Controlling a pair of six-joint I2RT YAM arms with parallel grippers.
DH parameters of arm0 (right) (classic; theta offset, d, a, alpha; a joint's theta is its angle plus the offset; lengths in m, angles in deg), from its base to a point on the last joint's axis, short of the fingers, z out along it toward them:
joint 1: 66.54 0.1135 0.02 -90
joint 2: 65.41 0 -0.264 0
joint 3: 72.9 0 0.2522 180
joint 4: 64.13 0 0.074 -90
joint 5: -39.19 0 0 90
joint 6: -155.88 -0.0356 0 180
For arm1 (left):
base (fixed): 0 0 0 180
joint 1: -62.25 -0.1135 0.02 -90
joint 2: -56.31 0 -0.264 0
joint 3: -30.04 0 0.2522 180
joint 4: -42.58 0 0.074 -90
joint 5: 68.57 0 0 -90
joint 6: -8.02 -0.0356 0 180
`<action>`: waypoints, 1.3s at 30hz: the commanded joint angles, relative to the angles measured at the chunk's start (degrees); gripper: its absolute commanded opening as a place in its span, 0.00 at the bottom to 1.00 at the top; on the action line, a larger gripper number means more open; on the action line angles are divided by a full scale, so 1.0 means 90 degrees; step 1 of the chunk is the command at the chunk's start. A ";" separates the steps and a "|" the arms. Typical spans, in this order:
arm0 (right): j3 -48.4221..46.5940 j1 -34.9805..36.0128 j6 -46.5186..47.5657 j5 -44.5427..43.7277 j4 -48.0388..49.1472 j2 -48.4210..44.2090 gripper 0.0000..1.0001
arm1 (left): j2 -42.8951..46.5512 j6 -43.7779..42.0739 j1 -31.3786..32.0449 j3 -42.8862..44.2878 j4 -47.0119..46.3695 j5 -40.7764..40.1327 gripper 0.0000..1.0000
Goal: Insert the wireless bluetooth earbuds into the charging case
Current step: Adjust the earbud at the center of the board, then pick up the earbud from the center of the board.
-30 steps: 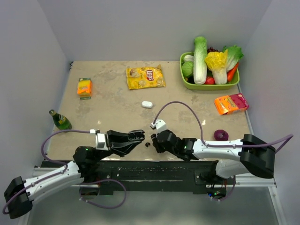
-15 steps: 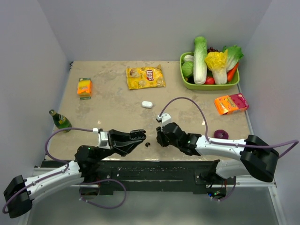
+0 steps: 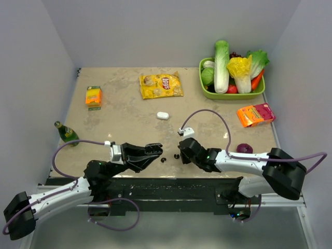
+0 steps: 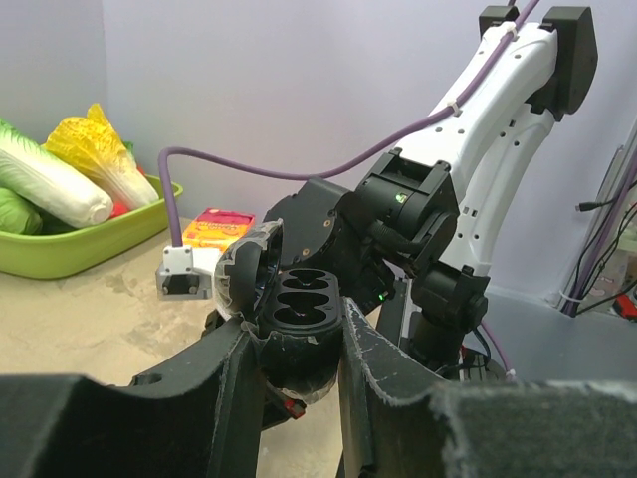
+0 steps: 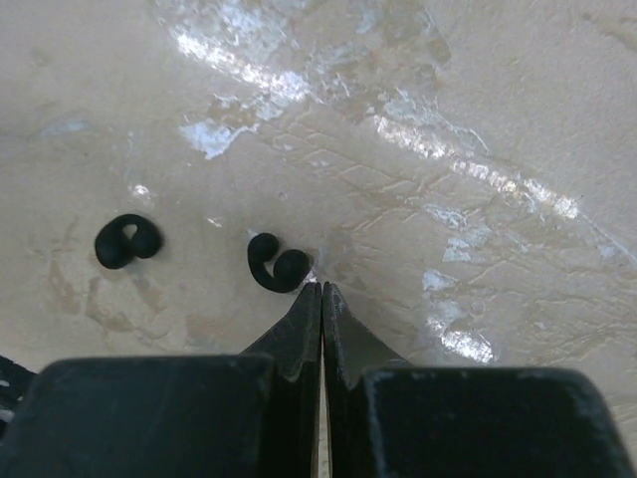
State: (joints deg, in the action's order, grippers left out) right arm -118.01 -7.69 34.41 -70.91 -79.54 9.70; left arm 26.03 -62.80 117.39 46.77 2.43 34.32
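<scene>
My left gripper [image 4: 299, 344] is shut on the charging case [image 4: 304, 299], a dark case held with its lid open and its empty recesses facing up. In the top view it [image 3: 151, 151] hangs high above the table near the front edge. Two dark earbuds lie on the table, one [image 5: 279, 267] just left of my right gripper's tips and the other [image 5: 127, 241] farther left. They show in the top view too [image 3: 176, 155] [image 3: 164, 160]. My right gripper [image 5: 321, 289] is shut with nothing between its fingers.
A small white pill-shaped case [image 3: 163, 115] lies mid-table. Behind it are a yellow chip bag [image 3: 161, 85], an orange box [image 3: 93, 96] and a green basket of vegetables [image 3: 232, 94]. A green bottle [image 3: 67, 133] lies at the left, an orange-pink packet [image 3: 255, 114] and a purple onion [image 3: 244, 149] at the right.
My right gripper has closed from partly open and drawn slightly right. The nearer earbud stays on the table beside its tips. The left arm has barely moved, still holding the case.
</scene>
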 commanded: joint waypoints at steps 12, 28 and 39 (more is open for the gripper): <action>-0.0266 0.0004 -0.0176 0.0446 0.0164 0.0707 0.00 | 0.0132 0.0135 -0.0022 -0.1149 -0.0319 0.0014 0.00; -0.0315 0.0014 0.0039 0.0397 0.0027 -0.0228 0.16 | -0.0043 0.0154 -0.0022 -0.1120 -0.0446 0.0053 0.00; -0.0647 0.0014 0.0927 0.1276 0.0447 0.0120 0.41 | -0.0014 0.0183 -0.0022 -0.1120 -0.0465 0.0063 0.00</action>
State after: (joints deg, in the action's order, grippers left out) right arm -120.86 -7.69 38.98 -62.47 -78.14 8.67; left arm 25.57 -61.95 117.39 46.77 1.56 34.47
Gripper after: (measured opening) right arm 0.401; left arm 0.350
